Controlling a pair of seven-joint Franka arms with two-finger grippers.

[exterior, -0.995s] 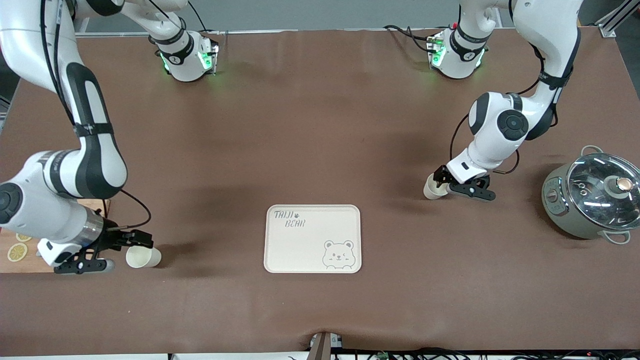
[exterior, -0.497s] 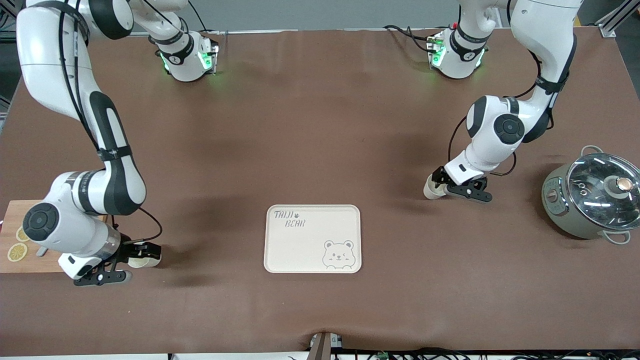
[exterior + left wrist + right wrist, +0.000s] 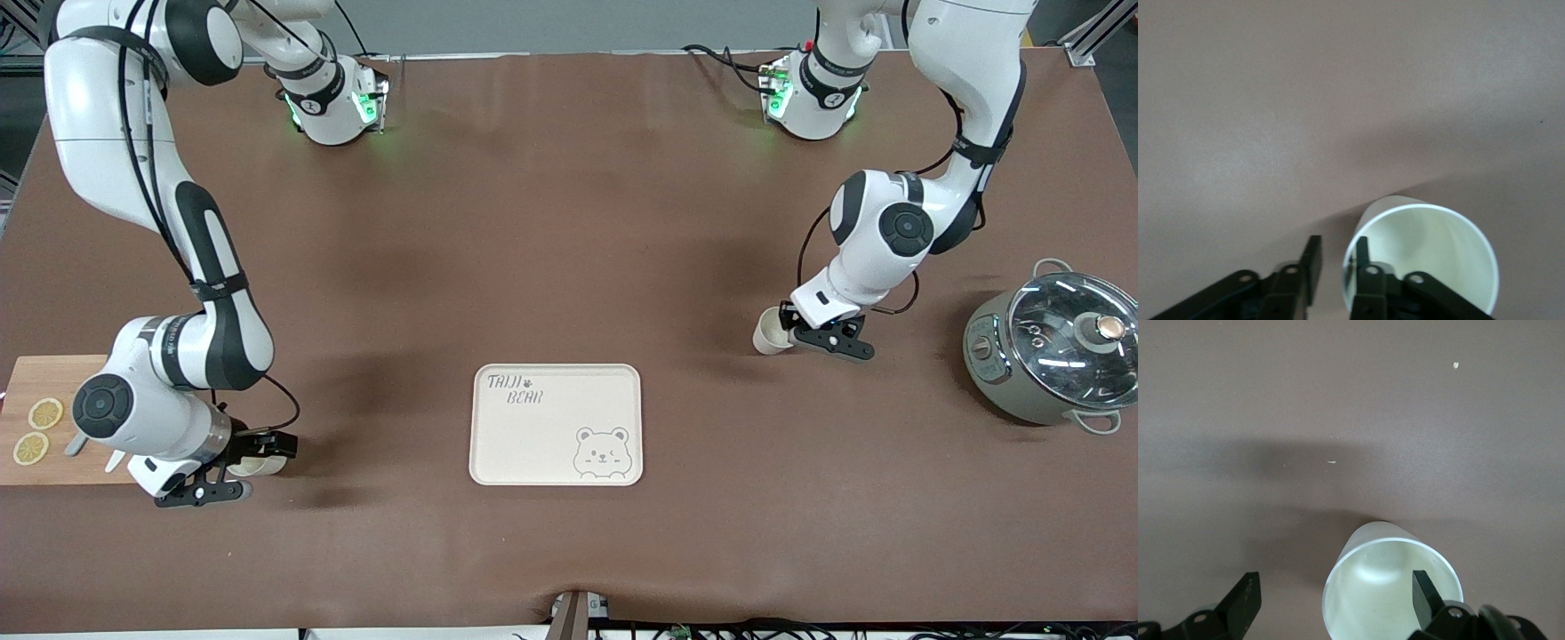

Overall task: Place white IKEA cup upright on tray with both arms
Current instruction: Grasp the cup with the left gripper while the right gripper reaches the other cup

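- Brown-covered table (image 3: 569, 267) is filling almost the whole front view; both arm bases are sitting along the top edge of the frame.
- Right arm (image 3: 191, 267) is reaching from its base at the top down into the lower corner of the frame at its own end of the table. Left arm (image 3: 889, 227) is bending down to mid-height of the frame, toward its own end.
- Lidded grey pot (image 3: 1053, 347) is standing at mid-height at the frame edge, at the left arm's end.
- Tray (image 3: 556, 425) is lying flat in the lower middle of the frame. Nothing is resting on it; lettering and bear face are showing.
- Wooden cutting board (image 3: 53, 391) is lying at the frame edge at the right arm's end, carrying two lemon slices (image 3: 44, 413).
- First white cup (image 3: 768, 332) (image 3: 1431, 260) is lying on its side on the table, higher in the frame than the tray and toward the left arm's end.
- Second white cup (image 3: 260, 463) (image 3: 1385, 587) is also lying on its side, level with the tray's lower half, just beside the board.
- Left gripper (image 3: 789, 331) (image 3: 1337, 257) is sitting low at the first cup's mouth. Its jaws are drawn narrow, one finger inside the rim and one outside; a slim gap is showing at the outer finger, so it is not yet pinching.
- Right gripper (image 3: 264, 465) (image 3: 1335, 593) is sitting low at the second cup's mouth, jaws spread wide: one finger across the mouth, the other well clear of the wall.
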